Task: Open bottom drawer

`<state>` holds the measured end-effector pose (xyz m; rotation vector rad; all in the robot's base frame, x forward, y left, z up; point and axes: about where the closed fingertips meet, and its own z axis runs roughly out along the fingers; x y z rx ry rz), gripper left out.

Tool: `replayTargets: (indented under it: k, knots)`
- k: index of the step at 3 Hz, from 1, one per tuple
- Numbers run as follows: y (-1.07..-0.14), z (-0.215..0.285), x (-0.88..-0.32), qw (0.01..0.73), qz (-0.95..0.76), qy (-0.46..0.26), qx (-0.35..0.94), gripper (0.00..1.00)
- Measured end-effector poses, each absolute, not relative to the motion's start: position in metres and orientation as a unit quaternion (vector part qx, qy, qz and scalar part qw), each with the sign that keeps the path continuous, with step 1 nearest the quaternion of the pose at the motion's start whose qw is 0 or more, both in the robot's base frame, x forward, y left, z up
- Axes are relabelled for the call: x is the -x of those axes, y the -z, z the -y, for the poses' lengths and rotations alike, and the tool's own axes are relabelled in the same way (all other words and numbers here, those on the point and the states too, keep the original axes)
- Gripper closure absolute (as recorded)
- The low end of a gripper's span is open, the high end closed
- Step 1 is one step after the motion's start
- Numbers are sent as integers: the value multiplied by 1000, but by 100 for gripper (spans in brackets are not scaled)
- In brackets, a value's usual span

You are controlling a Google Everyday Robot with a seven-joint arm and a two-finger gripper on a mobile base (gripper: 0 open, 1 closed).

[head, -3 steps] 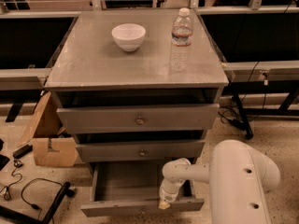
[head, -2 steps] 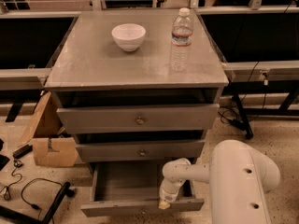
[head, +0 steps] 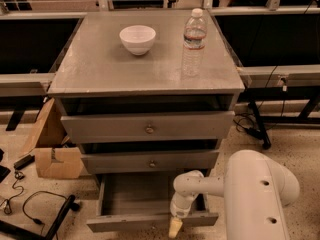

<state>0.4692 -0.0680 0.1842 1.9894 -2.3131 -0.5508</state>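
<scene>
The bottom drawer (head: pixel 130 199) is the lowest of three grey drawers and stands pulled out, showing its bare grey tray. Its slim front panel (head: pixel 125 223) runs along the bottom of the view; its knob shows faintly at the middle. My gripper (head: pixel 175 228) hangs from the white arm (head: pixel 250 194) at the right part of the front panel, its pale tip pointing down over the panel's edge. The two taller drawers above, each with a round knob (head: pixel 149 129), stand nearly closed.
A white bowl (head: pixel 137 38) and a clear water bottle (head: pixel 193 43) stand on the cabinet top (head: pixel 100 69). A cardboard box (head: pixel 52 149) and black cables (head: pixel 30 209) lie on the floor at left. Black table legs (head: pixel 257 124) stand at right.
</scene>
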Motion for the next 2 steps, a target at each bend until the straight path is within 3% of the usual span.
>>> replayTargets:
  k: [2]
  knots:
    - [-184,68,-469,21,746,178,-642,0]
